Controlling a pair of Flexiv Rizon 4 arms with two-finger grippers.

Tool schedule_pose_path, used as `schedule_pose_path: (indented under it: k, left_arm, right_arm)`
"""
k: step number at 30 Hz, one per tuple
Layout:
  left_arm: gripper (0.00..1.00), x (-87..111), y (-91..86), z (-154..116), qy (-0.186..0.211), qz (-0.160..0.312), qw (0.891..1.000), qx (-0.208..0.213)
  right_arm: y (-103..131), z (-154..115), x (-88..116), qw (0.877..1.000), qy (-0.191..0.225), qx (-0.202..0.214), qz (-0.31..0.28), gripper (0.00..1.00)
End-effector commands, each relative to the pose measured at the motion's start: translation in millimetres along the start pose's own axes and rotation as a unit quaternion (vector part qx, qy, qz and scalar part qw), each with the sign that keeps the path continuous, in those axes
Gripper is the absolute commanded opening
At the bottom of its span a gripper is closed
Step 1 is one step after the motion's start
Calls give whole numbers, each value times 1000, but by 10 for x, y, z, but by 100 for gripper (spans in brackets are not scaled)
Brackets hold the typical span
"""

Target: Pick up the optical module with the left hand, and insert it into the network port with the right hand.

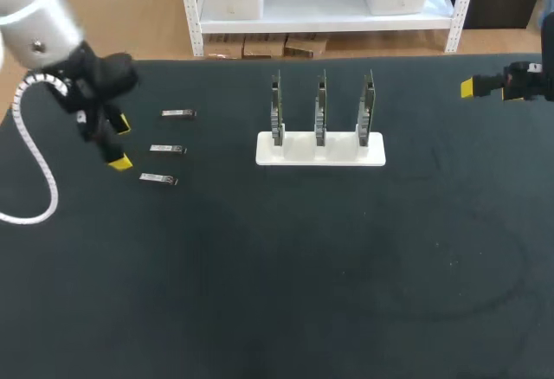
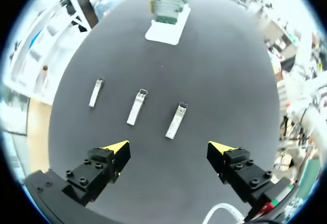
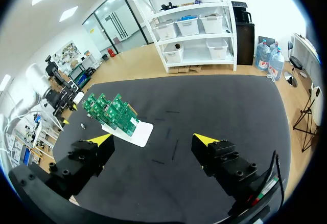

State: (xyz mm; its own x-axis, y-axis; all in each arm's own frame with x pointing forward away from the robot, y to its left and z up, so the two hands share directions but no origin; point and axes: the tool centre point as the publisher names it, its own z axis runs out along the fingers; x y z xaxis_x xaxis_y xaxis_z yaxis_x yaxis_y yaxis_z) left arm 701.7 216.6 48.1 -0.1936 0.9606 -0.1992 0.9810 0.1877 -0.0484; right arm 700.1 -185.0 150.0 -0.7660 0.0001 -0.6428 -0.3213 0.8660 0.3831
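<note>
Lying flat on the black table [image 1: 260,292], three optical modules [image 1: 167,149] sit in a short column at my left, near one another but apart. Each is a slim metal-cased bar. I judge them light, stiff and smooth-sided, so liable to skid or twist under a loose pinch. They are low to the table, leaving little height to grip.

The best hold looks to be across the two narrow long sides, about mid-length. That leaves one end free for the hand-over and keeps the fingers off the end fittings, which I take to be the delicate parts.

In the head view their long axes run across the table, roughly parallel, towards the white holder [image 1: 320,150]. There, three green circuit boards [image 1: 321,106] stand on edge. In the left wrist view the middle module [image 2: 137,107] points ahead and slightly aslant, with a darker mouth at its far end. I cannot tell which end is the plug.

The left gripper [image 1: 122,143] hangs just beside the modules, fingers spread wide and holding nothing — the modules lie ahead of it. The right gripper [image 3: 152,141] is well apart at the table's far right, also spread wide and bare. The network port is too small to make out.
</note>
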Motion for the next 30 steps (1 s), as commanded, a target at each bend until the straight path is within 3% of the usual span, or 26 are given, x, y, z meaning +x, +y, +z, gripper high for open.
schedule_pose_path:
  k: [1, 11, 30]
  left_arm:
    - [100, -107, -70, 24, 46, 14, 998, -26]
    - [100, -143, -38, 75, 75, 8, 996, -38]
    - [100, -147, -22, 59, 69, -6, 997, -40]
  right_arm:
    - [0, 0, 0, 1000, 0, 0, 0, 100]
    - [0, 0, 0, 1000, 0, 0, 0, 100]
    - [0, 0, 0, 1000, 0, 0, 0, 100]
